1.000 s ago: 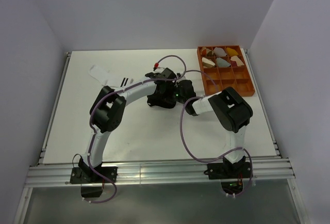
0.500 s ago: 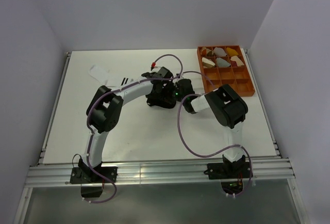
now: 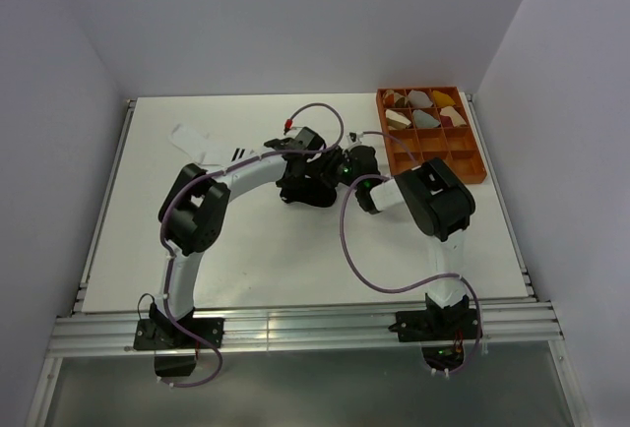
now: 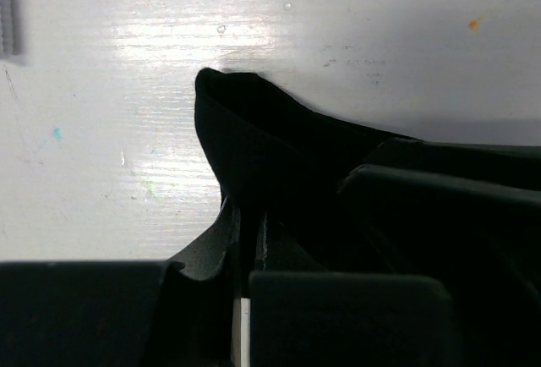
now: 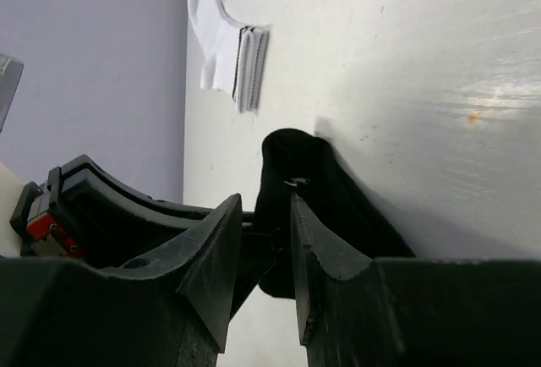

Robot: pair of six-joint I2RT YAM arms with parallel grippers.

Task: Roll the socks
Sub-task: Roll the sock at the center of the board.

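White table (image 3: 295, 250) holds the bunched black sock (image 4: 245, 130) at its middle, largely hidden overhead beneath the arms (image 3: 251, 169). Left gripper (image 4: 247, 236) pinches its fold; whether the right gripper (image 5: 266, 215) grips it cannot be told.

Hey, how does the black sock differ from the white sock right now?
The black sock is bunched up, its fabric pinched in the shut jaws of the left gripper; the white sock lies flat with nothing touching it. The black sock sits near the middle of the table; the white sock lies toward its far left. The black sock looks plain dark here; the white sock shows dark cuff stripes. Both rest on the same white surface.
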